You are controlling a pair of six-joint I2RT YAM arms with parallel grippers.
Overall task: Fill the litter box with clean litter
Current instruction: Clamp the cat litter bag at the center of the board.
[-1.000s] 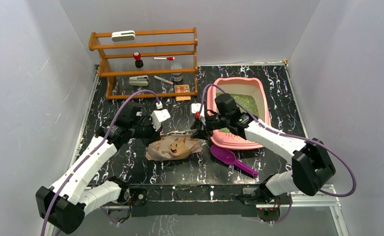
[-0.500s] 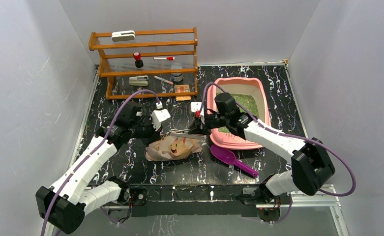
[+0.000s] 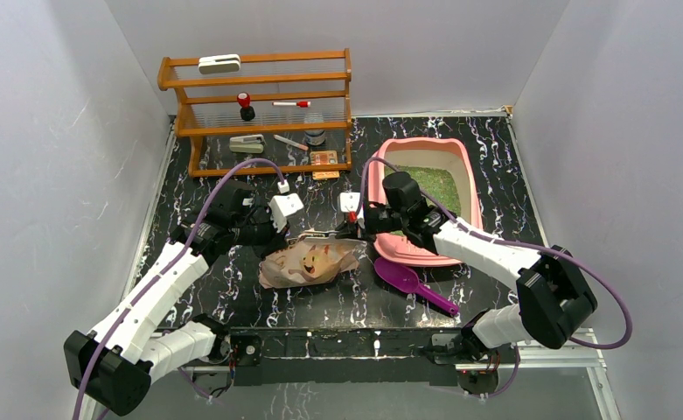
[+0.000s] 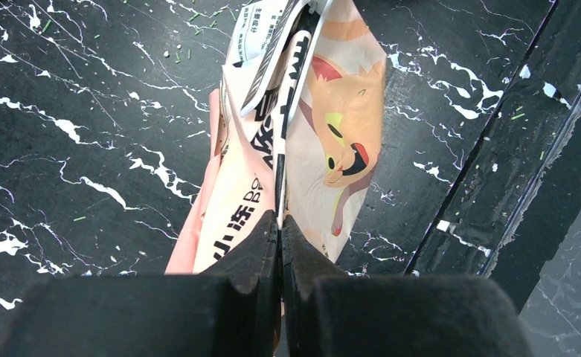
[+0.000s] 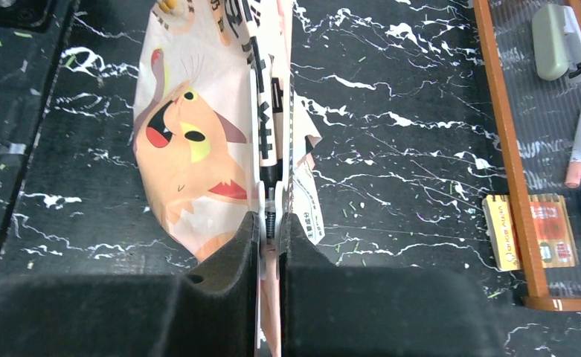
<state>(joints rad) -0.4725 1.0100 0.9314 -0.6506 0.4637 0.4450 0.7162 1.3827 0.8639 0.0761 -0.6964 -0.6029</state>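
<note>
The pink litter box [image 3: 471,189] stands at the back right with a patch of green clean litter [image 3: 435,182] inside. A beige cat-printed bag [image 3: 310,261] lies on the table left of it. My left gripper [image 3: 289,234] is shut on the left end of the bag's top edge; in the left wrist view the fingertips [image 4: 280,220] pinch the folded bag [image 4: 347,111]. My right gripper [image 3: 349,231] is shut on the right end of that edge. In the right wrist view its jaws [image 5: 270,220] squeeze the white sealing clip on the bag's folded edge.
A purple scoop [image 3: 412,283] lies in front of the litter box. A wooden rack [image 3: 259,109] with small items stands at the back left, its corner [image 5: 510,149] near my right wrist. Green granules are scattered on the black marbled table [image 3: 233,297].
My right gripper has closed onto the bag's top edge. The left arm and bag have stayed put.
</note>
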